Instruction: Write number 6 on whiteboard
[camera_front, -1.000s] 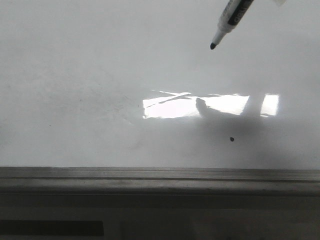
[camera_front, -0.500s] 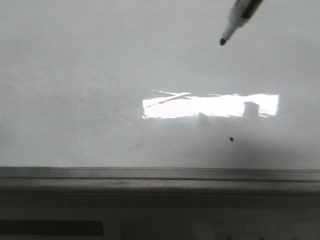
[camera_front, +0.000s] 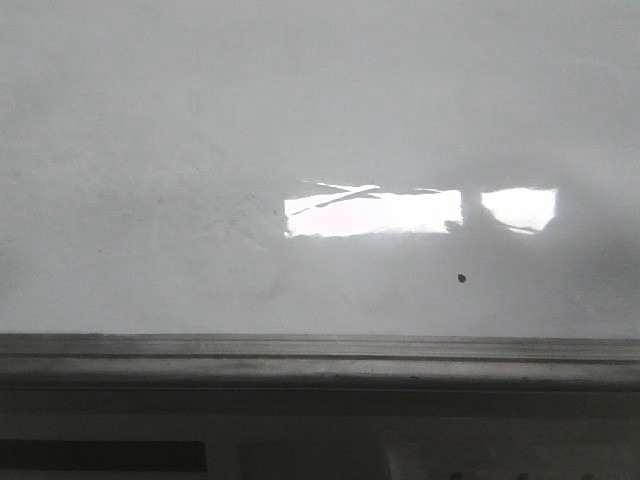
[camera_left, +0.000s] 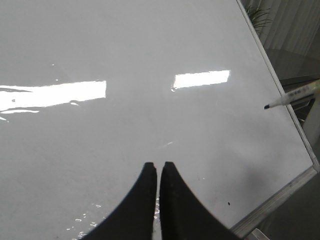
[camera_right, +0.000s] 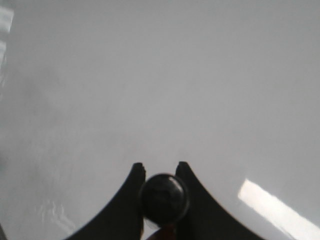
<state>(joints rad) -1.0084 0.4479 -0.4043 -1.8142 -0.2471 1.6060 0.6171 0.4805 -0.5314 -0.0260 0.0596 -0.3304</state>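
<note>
Whiteboard layout, as you face it

You have the large glossy white-grey whiteboard (camera_front: 200, 120) spread flat ahead, with its grey metal rail (camera_front: 320, 352) running along the edge nearest you. A small black dot (camera_front: 462, 277) sits on the board right of centre, just behind the rail. In the left wrist view, the white marker pen with a black tip (camera_left: 292, 96) pokes in over the board's far side edge, well apart from the left hand (camera_left: 158, 167).

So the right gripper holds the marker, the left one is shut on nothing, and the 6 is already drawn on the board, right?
Not quite: no 6 is drawn. The front view shows the whiteboard bare except one small black dot. The right gripper does hold the marker; the left gripper is shut, empty.
</note>
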